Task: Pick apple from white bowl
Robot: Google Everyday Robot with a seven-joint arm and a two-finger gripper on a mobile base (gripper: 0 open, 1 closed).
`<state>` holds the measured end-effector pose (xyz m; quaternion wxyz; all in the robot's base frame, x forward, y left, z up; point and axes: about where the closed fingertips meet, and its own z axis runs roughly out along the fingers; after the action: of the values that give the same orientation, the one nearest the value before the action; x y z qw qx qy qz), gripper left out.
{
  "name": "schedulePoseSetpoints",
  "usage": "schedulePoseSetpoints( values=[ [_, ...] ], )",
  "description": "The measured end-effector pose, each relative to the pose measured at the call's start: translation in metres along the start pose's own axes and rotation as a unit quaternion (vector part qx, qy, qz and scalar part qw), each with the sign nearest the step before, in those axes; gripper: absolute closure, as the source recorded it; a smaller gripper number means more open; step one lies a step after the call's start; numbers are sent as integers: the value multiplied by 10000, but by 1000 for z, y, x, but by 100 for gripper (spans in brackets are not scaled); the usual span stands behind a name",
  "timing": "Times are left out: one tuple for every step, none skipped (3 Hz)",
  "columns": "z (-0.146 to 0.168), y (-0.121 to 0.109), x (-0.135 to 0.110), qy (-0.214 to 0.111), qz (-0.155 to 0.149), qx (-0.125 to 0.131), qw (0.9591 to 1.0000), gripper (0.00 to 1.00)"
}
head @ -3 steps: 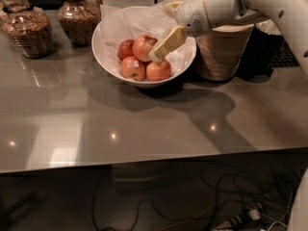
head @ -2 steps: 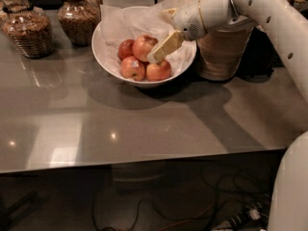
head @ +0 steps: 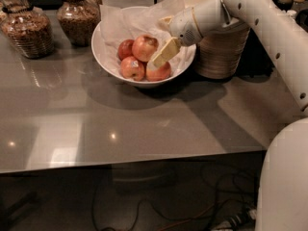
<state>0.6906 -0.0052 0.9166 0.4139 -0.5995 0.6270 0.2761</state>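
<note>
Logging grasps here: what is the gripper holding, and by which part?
Nothing, by any part. The gripper reaches into the white bowl, right beside the largest apple, which lies in the bowl.

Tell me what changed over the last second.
The end effector eased slightly down and left, deeper into the white bowl, ending beside the apple. The arm swung further into view on the right. Nothing was taken hold of or let go. The apples, bowl and jars stayed put.
</note>
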Motion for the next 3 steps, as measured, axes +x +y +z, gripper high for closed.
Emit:
schedulePoseSetpoints(
  values=[
    [5, 6, 1, 337, -214, -31, 9992, 0],
    [5, 13, -3, 553, -401, -21, 9977, 0],
    [3, 16, -5, 693, -474, 20, 9965, 19]
  ],
)
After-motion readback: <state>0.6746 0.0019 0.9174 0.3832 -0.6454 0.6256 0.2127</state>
